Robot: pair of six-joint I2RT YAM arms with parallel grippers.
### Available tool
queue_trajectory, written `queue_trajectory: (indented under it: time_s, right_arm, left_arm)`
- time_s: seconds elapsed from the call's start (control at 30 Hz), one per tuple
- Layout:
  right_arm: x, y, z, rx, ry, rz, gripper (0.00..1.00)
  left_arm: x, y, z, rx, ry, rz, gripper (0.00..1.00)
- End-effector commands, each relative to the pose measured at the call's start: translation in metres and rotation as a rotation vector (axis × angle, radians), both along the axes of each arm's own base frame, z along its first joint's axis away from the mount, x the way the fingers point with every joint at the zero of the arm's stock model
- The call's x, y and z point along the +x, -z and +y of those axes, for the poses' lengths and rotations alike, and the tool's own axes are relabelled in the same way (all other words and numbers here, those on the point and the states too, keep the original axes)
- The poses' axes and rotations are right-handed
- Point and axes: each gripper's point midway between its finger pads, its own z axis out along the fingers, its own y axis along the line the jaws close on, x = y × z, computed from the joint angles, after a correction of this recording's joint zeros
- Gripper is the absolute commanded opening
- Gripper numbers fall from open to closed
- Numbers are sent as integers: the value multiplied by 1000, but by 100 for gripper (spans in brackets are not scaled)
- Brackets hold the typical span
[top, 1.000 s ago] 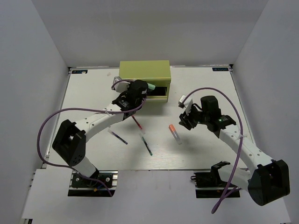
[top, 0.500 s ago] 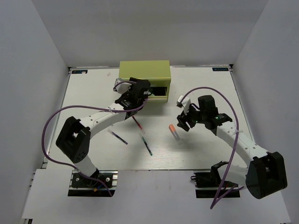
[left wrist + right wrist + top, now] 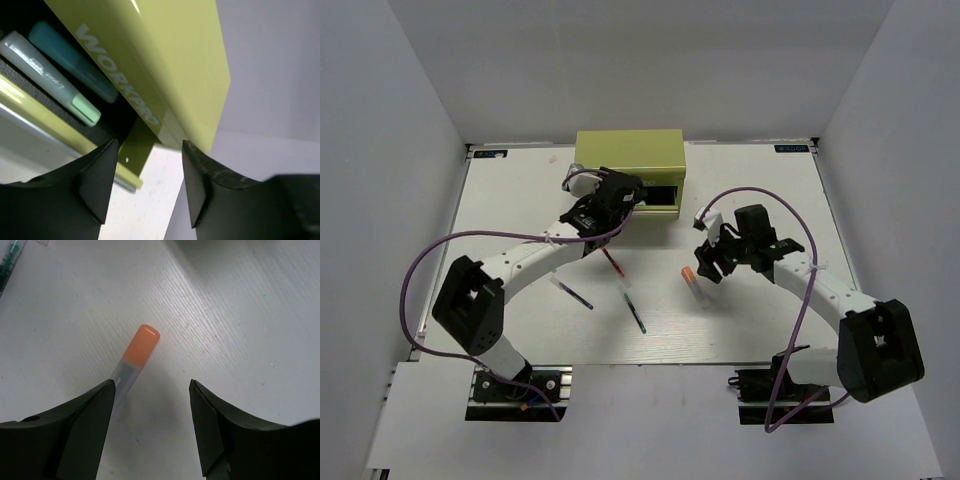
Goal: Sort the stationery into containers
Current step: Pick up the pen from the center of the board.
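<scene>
The step in hand looked to be picking up the white pen with the orange cap, which lay flat on the table right of centre in the top view, well apart from the olive tool chest at the upper middle. The right gripper hovered over it with its jaws spread wide and nothing between them. In the right wrist view the pen's long axis ran diagonally, cap toward the upper right and barrel toward the lower left, where it passed under the finger on the frame's left. In the top view the cap pointed up and slightly left. A clean grasp would probably need the gripper shifted toward the frame's left to centre the barrel, the wrist turned so the fingers close square across it, and a pinch on the pale barrel rather than the rounded cap. The left gripper, also wide and empty, sat at the chest's open drawer, where a teal marker and a pale green-capped marker lay side by side.
</scene>
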Motion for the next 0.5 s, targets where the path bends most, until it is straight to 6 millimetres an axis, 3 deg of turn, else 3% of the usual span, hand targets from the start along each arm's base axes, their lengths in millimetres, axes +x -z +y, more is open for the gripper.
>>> queue_trajectory:
  time_s: [0.0,0.03,0.1,0.13,0.3,0.47]
  right_arm:
    - [-2,17,5,-19,20,49,67]
    - [-4,20,5,-27,25,65,67]
    - [-9,33,7,-50,35,107,67]
    - [-11,37,8,-60,37,121,67]
    - [-15,57,12,-118,79,176,67]
    - [-16,74,16,-155,108,230,66]
  left_arm:
    - [-24,-48,5,42,124,-51,62]
    - [-32,-40,10,74,141,-29,62]
    - [-51,-41,24,138,181,-21,64]
    - [-61,-26,33,178,192,5,66]
    - [-107,4,72,330,252,99,90]
    - [-147,46,101,336,245,216,100]
